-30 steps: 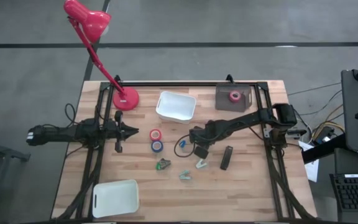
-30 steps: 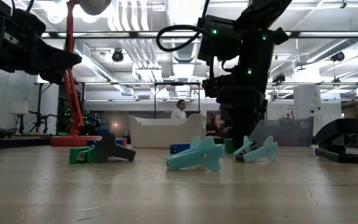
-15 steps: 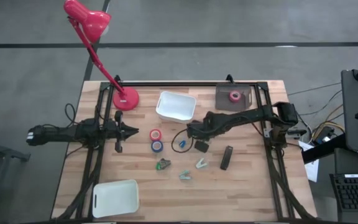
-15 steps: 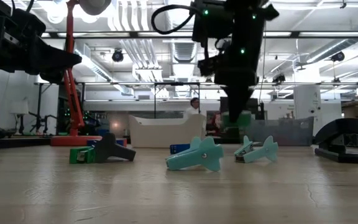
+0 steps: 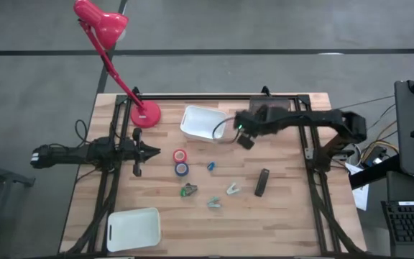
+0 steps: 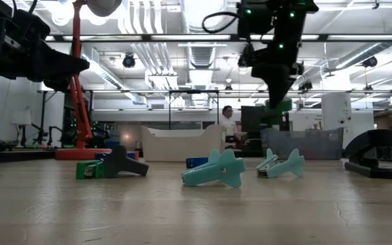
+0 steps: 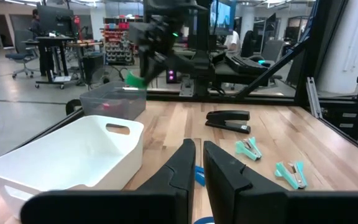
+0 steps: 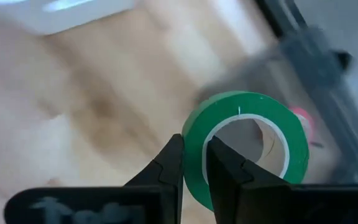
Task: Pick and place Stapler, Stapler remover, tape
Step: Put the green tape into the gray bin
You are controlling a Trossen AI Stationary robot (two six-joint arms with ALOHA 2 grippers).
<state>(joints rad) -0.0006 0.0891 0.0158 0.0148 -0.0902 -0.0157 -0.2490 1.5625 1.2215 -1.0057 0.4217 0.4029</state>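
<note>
Right end effector [image 5: 246, 139] has risen and swung from mid-table, beside the teal removers, up and rightward in the high view, now just right of the white bin [image 5: 203, 122]. Green tape [image 8: 244, 146] went with it, pinched by its rim, lifted off the table [image 5: 293, 208]. Background person [image 6: 227, 122] has walked rightward.

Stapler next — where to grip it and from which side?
Take the stapler from above, fingers across its narrow width near mid-length. It lies flat and alone on the table, long axis running near-to-far, both long sides clear. The right gripper, now holding the green tape, is likely closest.
</note>
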